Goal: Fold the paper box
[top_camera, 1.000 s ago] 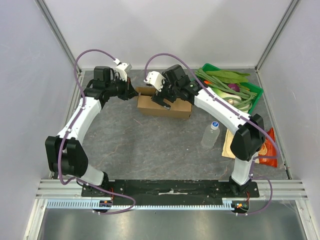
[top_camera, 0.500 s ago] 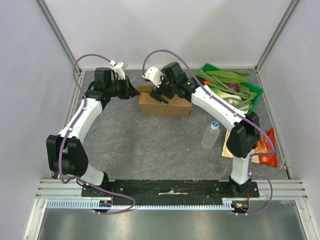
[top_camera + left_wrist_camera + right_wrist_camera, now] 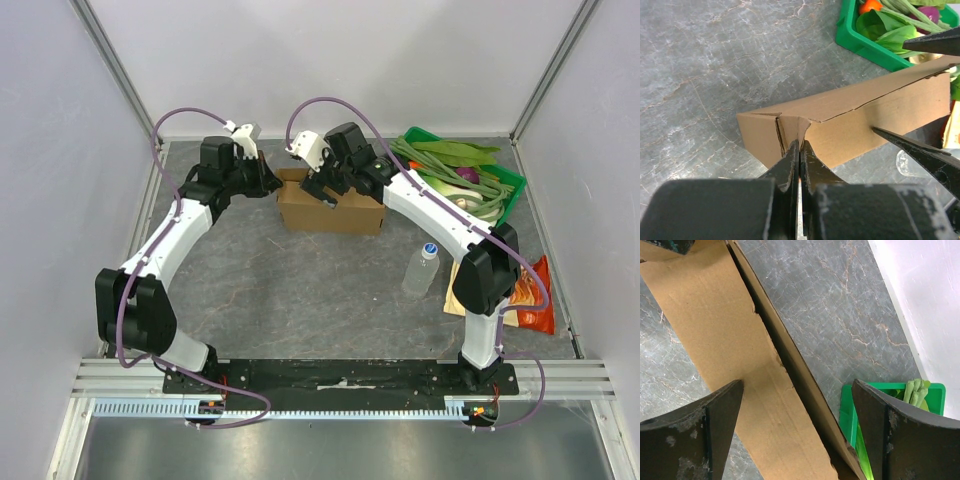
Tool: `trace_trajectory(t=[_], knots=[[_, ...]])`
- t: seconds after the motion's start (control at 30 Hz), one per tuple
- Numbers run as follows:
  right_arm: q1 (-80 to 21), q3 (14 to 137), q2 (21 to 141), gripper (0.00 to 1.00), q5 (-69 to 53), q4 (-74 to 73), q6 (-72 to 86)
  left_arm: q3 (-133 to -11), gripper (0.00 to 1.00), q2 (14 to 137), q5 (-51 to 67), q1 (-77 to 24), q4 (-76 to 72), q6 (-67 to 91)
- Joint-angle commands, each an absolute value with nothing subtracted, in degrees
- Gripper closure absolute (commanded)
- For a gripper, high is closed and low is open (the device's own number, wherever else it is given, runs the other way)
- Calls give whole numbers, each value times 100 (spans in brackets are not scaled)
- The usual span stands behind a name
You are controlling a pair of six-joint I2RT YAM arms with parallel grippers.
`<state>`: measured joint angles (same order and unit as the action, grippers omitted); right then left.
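The paper box (image 3: pixel 332 211) is a brown cardboard box, closed into a long low shape at the back middle of the table. My left gripper (image 3: pixel 272 183) is shut, and its tips (image 3: pixel 800 145) press against the tucked flap at the left end of the box (image 3: pixel 855 125). My right gripper (image 3: pixel 325 190) is open above the box's top left part. In the right wrist view it (image 3: pixel 797 385) straddles the top panel (image 3: pixel 725 335) and the slit along the back edge. Its dark fingers (image 3: pixel 920 150) also show in the left wrist view.
A green tray (image 3: pixel 510 184) of vegetables stands right of the box, close to the right arm. A clear bottle with a blue cap (image 3: pixel 422 268) stands at front right. A tan-and-orange snack bag (image 3: pixel 535 295) lies by the right edge. Frame posts and walls surround the table.
My left gripper has stayed at the box's left end. My right gripper has shifted slightly back over the box top. The box has stayed in place.
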<state>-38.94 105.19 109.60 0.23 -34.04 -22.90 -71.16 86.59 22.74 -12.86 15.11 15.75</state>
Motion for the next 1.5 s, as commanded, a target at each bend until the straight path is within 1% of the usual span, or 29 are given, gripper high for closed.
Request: trace_trajectory(t=[0.0,0.1,0.33,0.53,0.7,0.97,1.1,1.33,1.47], knots=[[-3902,10626,11136,2,123,-3568,-2285,-7163,98,8596,1873,-1468,2188,1003],[-3902,10635,11136,2,123,-3568,-2285,-7391,98,8605,1688,-1468,2443,756],[-3911,10635,11153,2,132,-3586,-2285,-7480,98,8543,1424,-1468,2680,282],[-3911,10696,11171,2,97,-3577,-2250,-7251,98,8578,1784,-1485,2400,746],[-3902,10696,11162,2,88,-3586,-2232,-7224,98,8648,1767,-1485,2338,1238],[-3902,10705,11162,2,97,-3586,-2215,-6794,98,8385,880,-1644,1996,1678],[-3902,10723,11171,2,53,-3586,-2197,-6443,98,8262,695,-1775,1784,1530],[-3902,10784,11109,2,9,-3542,-2004,-6320,98,8253,413,-1846,1740,1257],[-3911,10916,11162,2,9,-3481,-1566,-6258,98,8358,238,-1951,1670,1336]])
